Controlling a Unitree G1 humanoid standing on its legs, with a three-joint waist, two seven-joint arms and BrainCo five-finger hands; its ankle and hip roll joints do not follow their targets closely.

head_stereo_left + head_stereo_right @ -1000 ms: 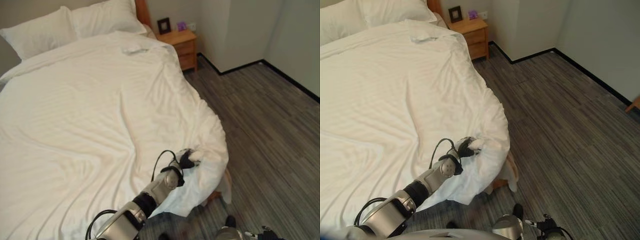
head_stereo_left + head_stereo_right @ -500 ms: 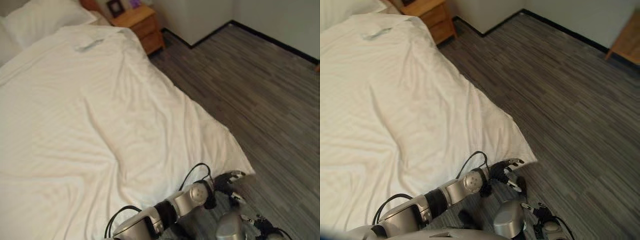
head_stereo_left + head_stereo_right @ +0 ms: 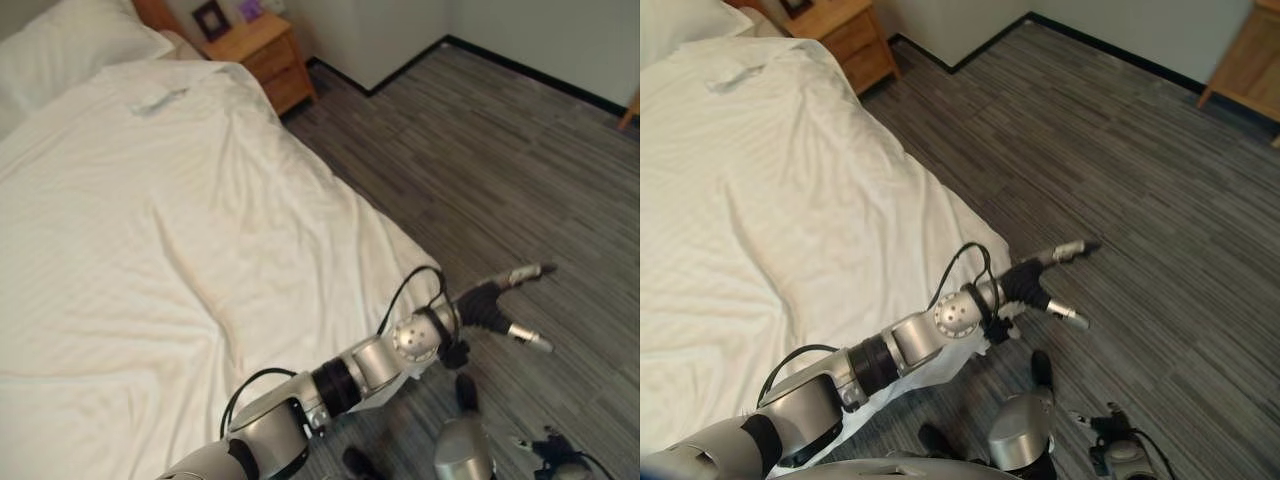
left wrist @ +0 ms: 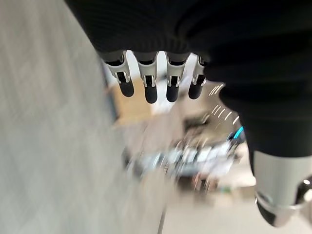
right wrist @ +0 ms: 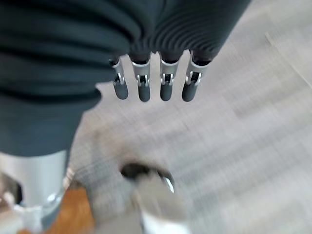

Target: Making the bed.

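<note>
The white duvet [image 3: 150,230] lies spread over the bed, and its near corner [image 3: 415,275] hangs over the bed's edge towards the floor. A white pillow [image 3: 60,55] sits at the head. My left hand [image 3: 487,302] reaches out past that corner, over the grey floor, open with its fingers spread and nothing in it. In the left wrist view its fingers [image 4: 150,87] are straight and bare. My right hand [image 5: 144,87] hangs low over the floor, its fingers straight, holding nothing.
A wooden nightstand [image 3: 265,50] stands beside the head of the bed, with a small dark frame on top. A small white fold [image 3: 155,97] lies on the duvet near the pillow. Another wooden piece of furniture [image 3: 1245,60] stands at the far right. Grey striped carpet [image 3: 520,170] runs along the bed.
My left hand has let go of the bunched duvet corner and swung out to the right over the floor, fingers spread. The corner now lies flatter. The camera has also shifted.
</note>
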